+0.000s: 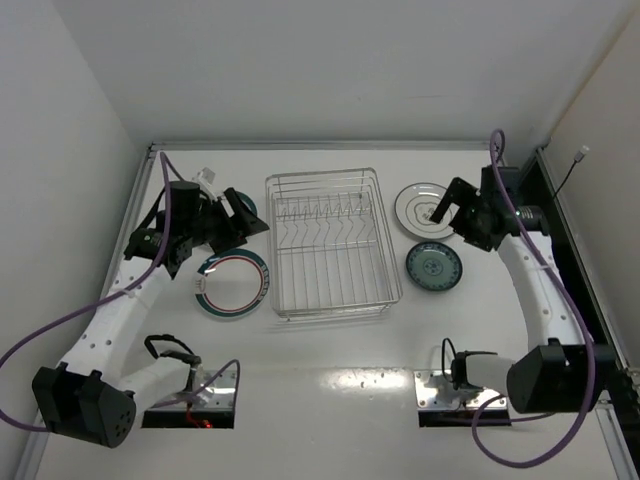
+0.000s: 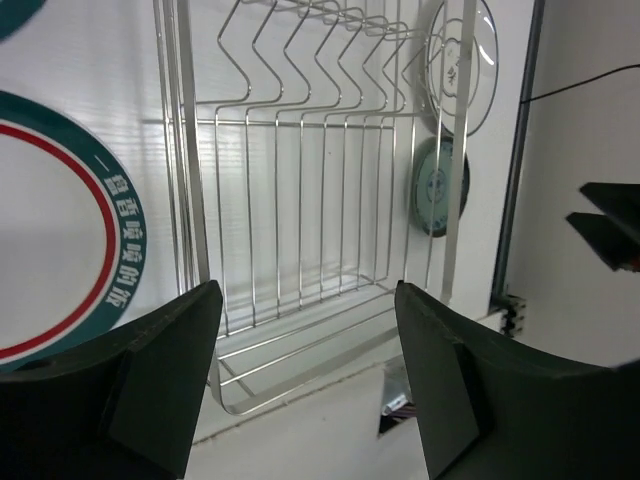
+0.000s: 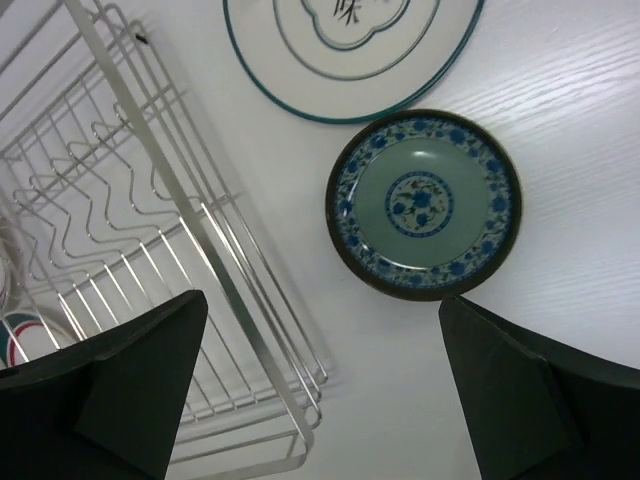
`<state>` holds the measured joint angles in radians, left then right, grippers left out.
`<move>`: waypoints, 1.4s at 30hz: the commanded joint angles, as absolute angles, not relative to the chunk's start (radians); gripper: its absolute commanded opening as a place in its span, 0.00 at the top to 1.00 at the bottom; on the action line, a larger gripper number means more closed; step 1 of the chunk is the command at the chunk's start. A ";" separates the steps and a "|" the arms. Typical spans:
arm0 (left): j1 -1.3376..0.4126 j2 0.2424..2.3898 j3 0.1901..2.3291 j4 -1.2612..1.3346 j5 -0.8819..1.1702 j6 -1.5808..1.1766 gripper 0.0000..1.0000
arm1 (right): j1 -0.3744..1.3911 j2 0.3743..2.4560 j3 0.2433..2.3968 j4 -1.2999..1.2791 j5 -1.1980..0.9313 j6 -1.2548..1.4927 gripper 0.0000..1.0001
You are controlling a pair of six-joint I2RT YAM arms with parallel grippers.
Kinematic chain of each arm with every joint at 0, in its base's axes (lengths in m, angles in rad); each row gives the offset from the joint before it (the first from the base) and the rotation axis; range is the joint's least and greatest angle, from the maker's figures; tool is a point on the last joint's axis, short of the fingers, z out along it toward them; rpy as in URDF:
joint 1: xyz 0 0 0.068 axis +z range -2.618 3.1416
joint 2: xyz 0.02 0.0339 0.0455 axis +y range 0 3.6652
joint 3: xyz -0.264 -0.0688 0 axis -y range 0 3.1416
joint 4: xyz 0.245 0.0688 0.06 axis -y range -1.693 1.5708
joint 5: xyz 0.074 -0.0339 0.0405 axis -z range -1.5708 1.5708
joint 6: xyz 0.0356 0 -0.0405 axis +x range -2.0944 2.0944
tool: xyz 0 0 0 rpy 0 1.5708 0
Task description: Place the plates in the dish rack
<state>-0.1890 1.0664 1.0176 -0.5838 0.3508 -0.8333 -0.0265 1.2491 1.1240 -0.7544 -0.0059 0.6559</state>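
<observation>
Jaws apart on both sides, clamping nothing. Dish rack [image 1: 330, 243] mid-frame, no plate in it; banded plate [image 1: 232, 283] flat on bench [image 1: 330, 350] left of it, teal plate [image 1: 433, 266] and white plate [image 1: 425, 207] right. Approach step, likely. Next: pinch a rim, lift, stand upright.

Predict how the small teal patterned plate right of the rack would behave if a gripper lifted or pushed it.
The teal plate looks glazed and rigid: probably stiff, slippery in a pinch, breakable if dropped. It lies flat on the smooth table, so a push would likely slide it, not tip it.
</observation>
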 commanded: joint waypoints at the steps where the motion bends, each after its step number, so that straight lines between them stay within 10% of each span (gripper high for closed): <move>1: -0.233 1.049 1.056 -0.580 0.249 -0.762 0.32 | -0.038 1.210 1.102 -0.764 0.113 0.591 0.00; 7: -0.242 1.058 1.031 -0.503 0.345 -0.750 0.21 | -0.142 1.235 0.919 -0.714 0.016 0.705 0.00; 10: -0.253 1.043 1.064 -0.514 0.306 -0.741 0.00 | -0.169 1.259 0.847 -0.615 -0.119 0.742 0.00; 30: -0.262 1.052 1.012 -0.488 0.364 -0.755 0.00 | -0.379 1.439 0.696 -0.574 -0.189 0.776 0.10; 42: -0.262 1.081 1.022 -0.497 0.364 -0.746 0.00 | -0.400 1.581 0.715 -0.451 -0.268 0.767 0.48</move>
<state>-0.2543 1.0790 1.0096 -0.5144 0.3519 -0.7593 -0.3973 1.5433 0.6861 -0.4992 -0.2321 0.7559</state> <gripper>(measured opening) 1.000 0.566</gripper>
